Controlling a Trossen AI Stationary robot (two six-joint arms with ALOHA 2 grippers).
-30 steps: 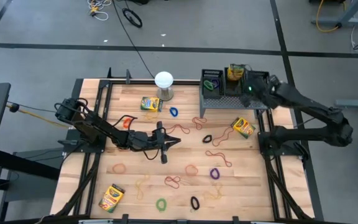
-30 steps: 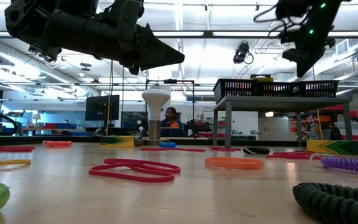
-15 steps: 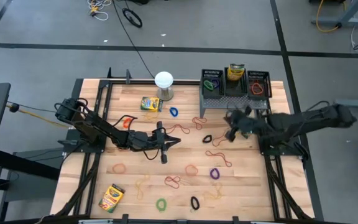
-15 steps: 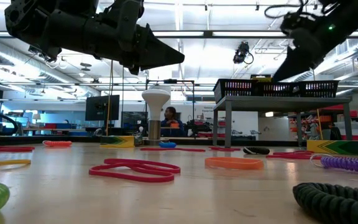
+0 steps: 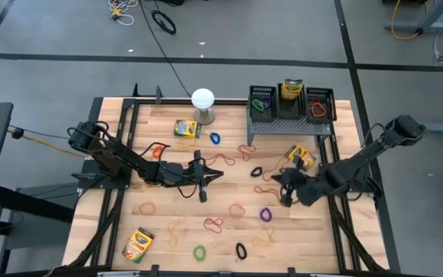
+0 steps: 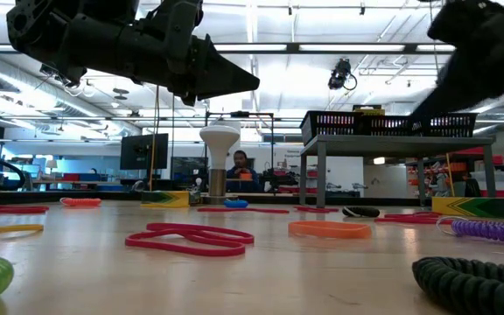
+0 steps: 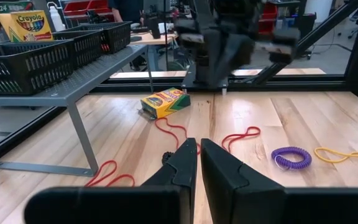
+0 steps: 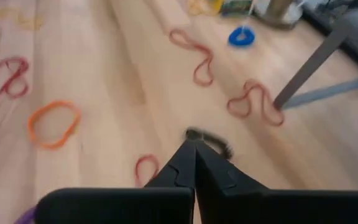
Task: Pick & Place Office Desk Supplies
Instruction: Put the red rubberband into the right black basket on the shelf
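High view: right pincer (image 5: 285, 187), closed and empty, hangs just beside a black band (image 5: 257, 171) lying on the tabletop (image 5: 168, 208) near the riser (image 5: 291, 123); it must open before descending (left pincer (image 5: 214, 175) closed, idle).

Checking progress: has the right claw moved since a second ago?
Yes. In the high view the right claw swung from above the mesh bins down onto the table's middle.
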